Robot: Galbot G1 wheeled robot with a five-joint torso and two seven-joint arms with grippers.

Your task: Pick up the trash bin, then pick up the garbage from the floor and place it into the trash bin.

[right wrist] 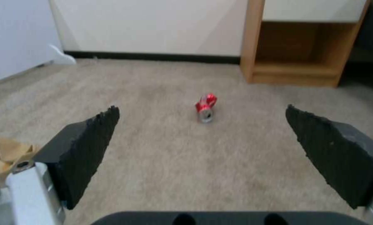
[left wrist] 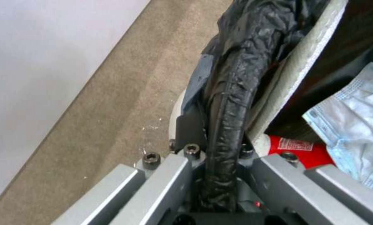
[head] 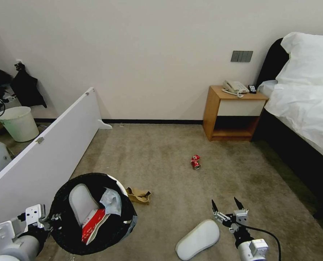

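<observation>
Beige carpet (head: 161,156) is your floor, running to a cream wall, a wooden nightstand (head: 234,114) and a white bed (head: 306,108). Your left gripper (head: 47,219) is clamped on the trash bin (head: 92,214) rim, bin lifted, one slipper inside. Your right gripper (head: 228,206) hovers spread wide, holding nothing, beside a white slipper (head: 197,239). Crushed red can (head: 195,161) lies mid-carpet; brown cardboard (head: 139,195) sits just beside the bin.

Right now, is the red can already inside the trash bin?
No, the crushed red can lies on the carpet out in front of the open right gripper, away from the trash bin that the left gripper holds.
</observation>
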